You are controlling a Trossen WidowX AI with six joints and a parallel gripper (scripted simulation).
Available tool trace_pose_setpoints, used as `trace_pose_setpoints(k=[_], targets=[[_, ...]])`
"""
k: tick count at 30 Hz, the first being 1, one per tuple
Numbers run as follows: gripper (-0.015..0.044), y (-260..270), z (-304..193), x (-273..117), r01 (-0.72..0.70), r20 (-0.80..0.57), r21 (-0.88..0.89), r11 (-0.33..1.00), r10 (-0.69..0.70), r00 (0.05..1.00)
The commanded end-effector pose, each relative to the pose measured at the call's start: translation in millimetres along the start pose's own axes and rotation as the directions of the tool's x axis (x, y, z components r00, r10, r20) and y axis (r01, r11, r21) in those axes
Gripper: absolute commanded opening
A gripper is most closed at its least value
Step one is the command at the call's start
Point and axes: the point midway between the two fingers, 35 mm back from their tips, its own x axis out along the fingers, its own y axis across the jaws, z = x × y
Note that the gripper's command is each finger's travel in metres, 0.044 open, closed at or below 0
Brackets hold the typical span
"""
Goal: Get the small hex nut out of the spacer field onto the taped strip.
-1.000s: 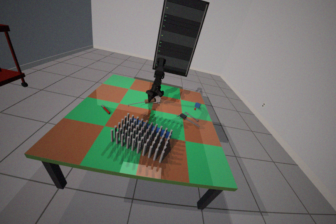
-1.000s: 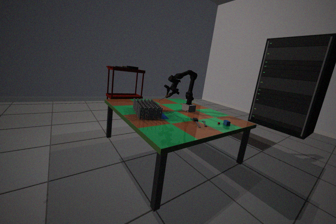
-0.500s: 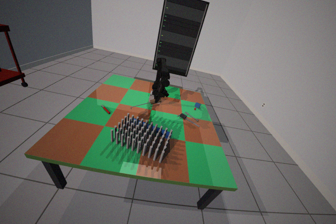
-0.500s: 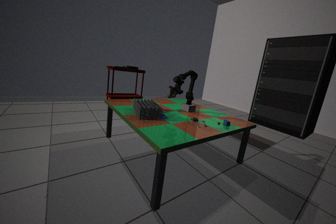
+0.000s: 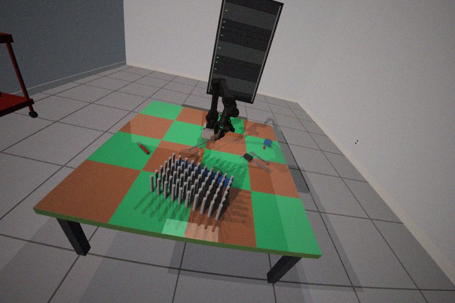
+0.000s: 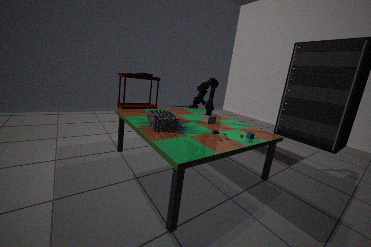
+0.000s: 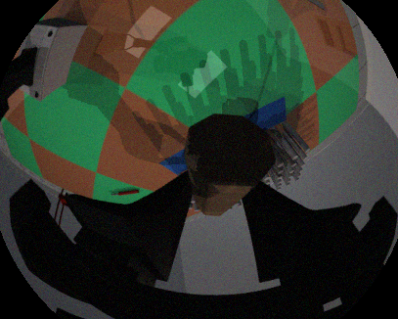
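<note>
My gripper (image 5: 218,135) (image 6: 193,105) (image 7: 217,175) is shut on the wooden handle (image 5: 215,137) (image 6: 190,106) (image 7: 231,152) of a long thin rod tool. Its metal rod (image 5: 200,145) (image 6: 180,106) points away from the hand, about level, above the table behind the spacers; the handle hides it in the wrist view. The standing metal spacers (image 5: 188,198) (image 6: 163,123) look upright in dense rows. The blue taped strip (image 5: 225,181) (image 6: 181,129) (image 7: 275,113) lies along their robot-facing side, with the tool clear of it. The hex nut cannot be made out.
A red pen-like object (image 5: 144,149) (image 7: 128,192) lies to one side. On the other side lie a dark-headed tool (image 5: 248,157) (image 6: 215,132), a silver wrench (image 5: 260,157) (image 6: 225,136), a blue block (image 5: 267,142) (image 6: 250,135) and a small red cube (image 5: 263,147) (image 6: 241,135).
</note>
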Motion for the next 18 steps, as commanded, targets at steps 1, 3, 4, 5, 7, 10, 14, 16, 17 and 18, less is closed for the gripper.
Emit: trace_pose_setpoints(k=[1, 3, 4, 5, 7, 10, 14, 16, 17, 18], targets=[[0.0000, -3.5, 9.7, -5.1, 0.018, -0.015, -0.136, 0.991, -0.020, 1.000], [0.0000, -5.3, 14.7, -7.4, 0.025, -0.019, -0.201, 0.979, -0.030, 0.999], [0.0000, -6.2, 17.3, -8.6, 0.029, -0.021, -0.234, 0.972, -0.034, 0.999], [0.0000, -7.0, 19.8, -9.9, 0.032, -0.023, -0.266, 0.964, -0.039, 0.999], [0.0000, -8.6, 24.8, -12.3, 0.038, -0.027, -0.329, 0.944, -0.050, 0.998], [0.0000, -10.8, 32.4, -16.0, 0.046, -0.032, -0.420, 0.906, -0.065, 0.997], [0.0000, -13.1, 41.9, -20.9, 0.053, -0.038, -0.530, 0.846, -0.086, 0.996], [0.0000, -13.5, 43.5, -21.7, 0.054, -0.039, -0.548, 0.835, -0.090, 0.995], [0.0000, -13.5, 43.5, -21.7, 0.054, -0.039, -0.548, 0.835, -0.090, 0.995], [0.0000, -13.5, 43.5, -21.7, 0.054, -0.039, -0.548, 0.835, -0.090, 0.995]])
